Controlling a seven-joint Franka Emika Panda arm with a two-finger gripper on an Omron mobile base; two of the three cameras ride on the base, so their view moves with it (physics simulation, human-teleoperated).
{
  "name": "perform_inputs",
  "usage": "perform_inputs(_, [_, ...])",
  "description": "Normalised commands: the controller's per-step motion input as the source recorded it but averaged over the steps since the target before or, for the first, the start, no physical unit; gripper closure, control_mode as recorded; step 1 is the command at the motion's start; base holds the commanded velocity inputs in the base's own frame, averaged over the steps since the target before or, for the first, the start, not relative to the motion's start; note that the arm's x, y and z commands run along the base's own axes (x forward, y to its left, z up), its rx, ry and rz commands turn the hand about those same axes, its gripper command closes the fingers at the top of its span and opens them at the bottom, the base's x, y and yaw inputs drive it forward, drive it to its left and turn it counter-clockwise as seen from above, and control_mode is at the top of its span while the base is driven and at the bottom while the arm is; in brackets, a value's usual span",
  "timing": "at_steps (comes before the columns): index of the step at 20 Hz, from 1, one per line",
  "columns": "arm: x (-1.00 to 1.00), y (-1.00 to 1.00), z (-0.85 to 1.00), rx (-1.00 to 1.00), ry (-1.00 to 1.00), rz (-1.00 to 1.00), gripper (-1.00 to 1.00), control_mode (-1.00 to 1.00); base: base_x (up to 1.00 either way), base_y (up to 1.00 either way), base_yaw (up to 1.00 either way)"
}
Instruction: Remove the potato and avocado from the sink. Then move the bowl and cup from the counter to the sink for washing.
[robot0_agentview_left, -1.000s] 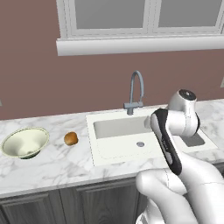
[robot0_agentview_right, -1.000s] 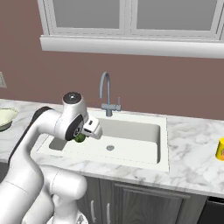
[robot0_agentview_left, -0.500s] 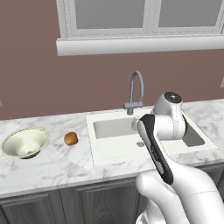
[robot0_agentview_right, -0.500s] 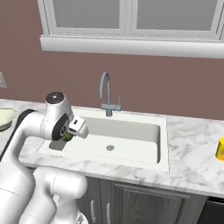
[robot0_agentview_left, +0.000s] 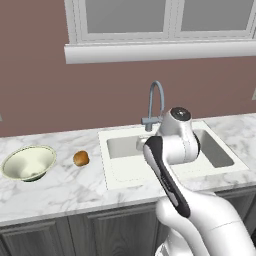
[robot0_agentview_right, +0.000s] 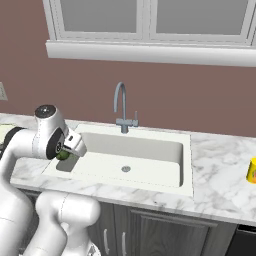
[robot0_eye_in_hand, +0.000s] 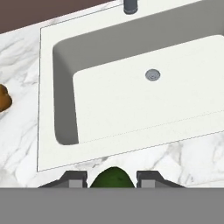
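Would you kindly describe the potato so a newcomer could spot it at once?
Start at the white sink and look along the marble counter to its left. The potato lies between the sink and the wide pale bowl: a small orange-brown lump, far smaller than the bowl.

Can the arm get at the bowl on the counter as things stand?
Probably not yet. The gripper has its jaws closed on the avocado, over the sink's front rim. The bowl sits uncovered at the counter's left, beyond the potato, so the path looks free once the avocado is set down.
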Motion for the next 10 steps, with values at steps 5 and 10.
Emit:
perform_inputs(5, [0.00, 0.49, 0.01, 0.02, 0.00, 0.00, 1.00, -1.00, 0.00, 0.00, 0.00])
perform_inputs(10, [0.00, 0.49, 0.00, 0.03, 0.00, 0.00, 1.00, -1.00, 0.00, 0.00, 0.00])
